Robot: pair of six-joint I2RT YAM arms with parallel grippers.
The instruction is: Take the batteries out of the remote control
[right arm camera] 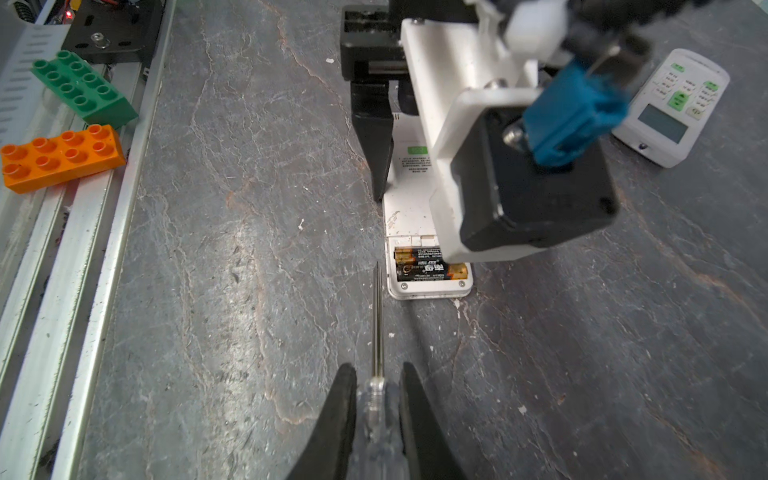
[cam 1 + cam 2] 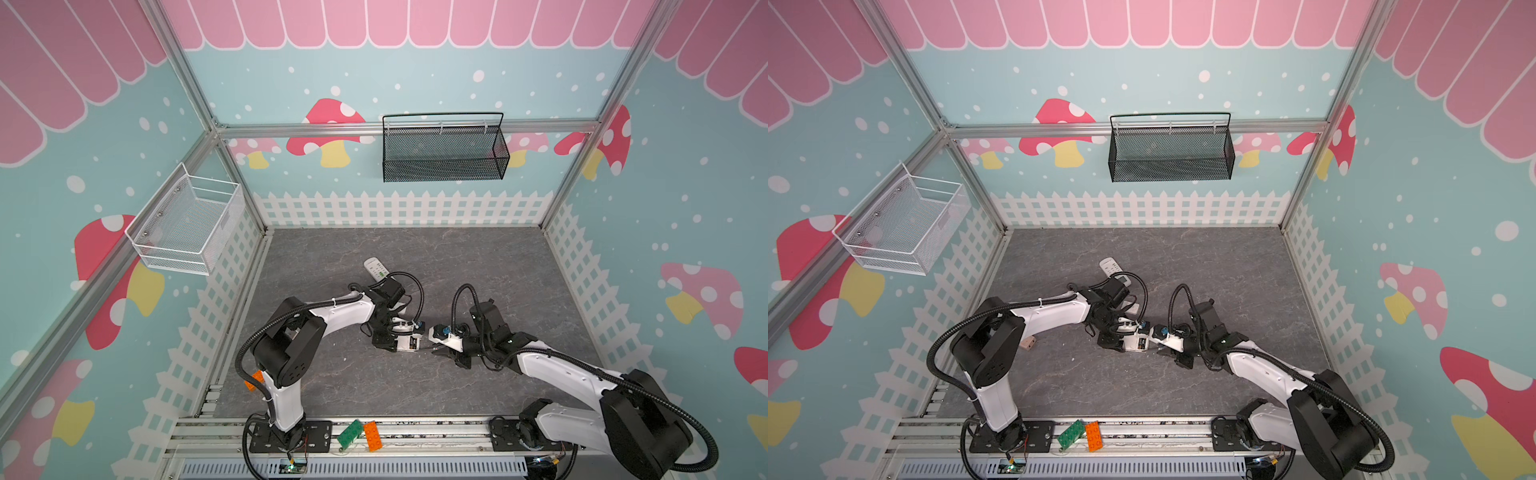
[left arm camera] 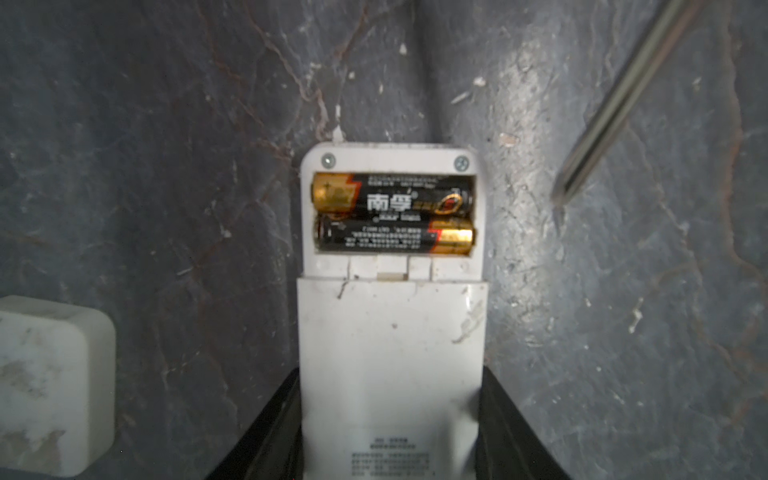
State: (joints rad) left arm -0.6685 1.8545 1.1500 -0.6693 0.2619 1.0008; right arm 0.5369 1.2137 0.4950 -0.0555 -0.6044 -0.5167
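Surface [image 3: 124,166]: grey. Remote [image 3: 390,353]: laid face down, clamped at its sides by left jaws. Screwdriver [image 1: 377,316]: handle pinched in right jaws, tip near remote. Batteries [image 3: 390,239]: two seated in uncovered bay; judged light, rigid, slick; best levered at an end.

The batteries [image 3: 392,214] are black with gold ends, the remote [image 3: 390,353] white, the table [image 3: 166,166] grey with rusty veins.

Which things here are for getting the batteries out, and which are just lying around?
For the job: open remote, batteries, screwdriver.
Lying about: other remote, green brick, orange brick, white basket, black basket.
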